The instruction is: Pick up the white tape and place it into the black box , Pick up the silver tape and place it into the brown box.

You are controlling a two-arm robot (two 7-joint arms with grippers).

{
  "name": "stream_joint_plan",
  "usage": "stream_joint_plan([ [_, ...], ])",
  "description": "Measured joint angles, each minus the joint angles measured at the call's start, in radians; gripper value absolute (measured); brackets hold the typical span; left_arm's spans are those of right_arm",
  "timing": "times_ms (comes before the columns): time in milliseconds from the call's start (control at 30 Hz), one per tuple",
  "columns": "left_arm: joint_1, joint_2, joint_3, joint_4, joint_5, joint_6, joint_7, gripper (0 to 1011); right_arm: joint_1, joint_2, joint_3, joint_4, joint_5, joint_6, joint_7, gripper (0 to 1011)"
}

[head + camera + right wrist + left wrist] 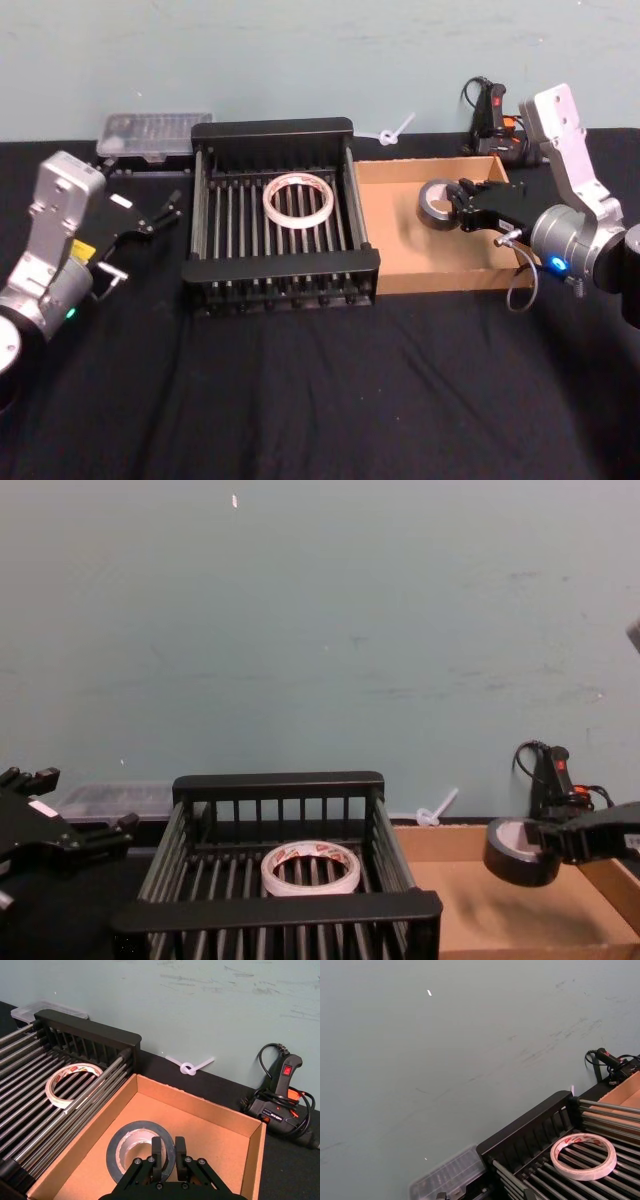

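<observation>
The white tape (297, 221) lies flat on the bars inside the black box (270, 130); the left wrist view has it as the white tape (580, 1167) and the chest view as the white tape (300, 880). My right gripper (462, 205) is shut on the silver tape (432, 203), pinching its wall. It holds the roll a little above the floor of the brown box (400, 240). The silver tape (515, 858) casts a shadow on the cardboard. My left gripper (165, 210) is open to the left of the black box, holding nothing.
A clear plastic case (155, 130) sits behind the black box at the back left. A black power tool (495, 115) with a red switch and a coiled cord lies behind the brown box, with a white knotted tie (393, 130) beside it. Black cloth covers the table.
</observation>
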Motion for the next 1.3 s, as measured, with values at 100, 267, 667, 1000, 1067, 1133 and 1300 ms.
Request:
stream_joint_plan([
  [100, 0.0, 0.0, 0.0, 0.0, 0.0, 0.0, 0.0, 1001, 0.0, 0.0, 0.0, -0.001, 0.001, 0.0, 0.0, 218],
  [267, 0.0, 0.0, 0.0, 0.0, 0.0, 0.0, 0.0, 1001, -0.001, 0.001, -0.001, -0.002, 0.001, 0.0, 0.001, 366],
  [667, 0.0, 0.0, 0.0, 0.0, 0.0, 0.0, 0.0, 1001, -0.002, 0.002, -0.001, -0.003, 0.002, 0.001, 0.001, 711],
  [1000, 0.0, 0.0, 0.0, 0.0, 0.0, 0.0, 0.0, 1001, -0.002, 0.002, -0.001, -0.004, 0.002, 0.001, 0.001, 1002],
  [1067, 0.0, 0.0, 0.0, 0.0, 0.0, 0.0, 0.0, 1001, -0.002, 0.002, -0.001, -0.004, 0.002, 0.001, 0.001, 1002],
  [1133, 0.0, 0.0, 0.0, 0.0, 0.0, 0.0, 0.0, 1001, -0.002, 0.002, -0.001, -0.004, 0.002, 0.001, 0.001, 1002],
  [1300, 0.0, 0.0, 0.0, 0.0, 0.0, 0.0, 0.0, 1001, -0.004, 0.003, 0.001, -0.007, 0.002, -0.003, 0.017, 1002],
])
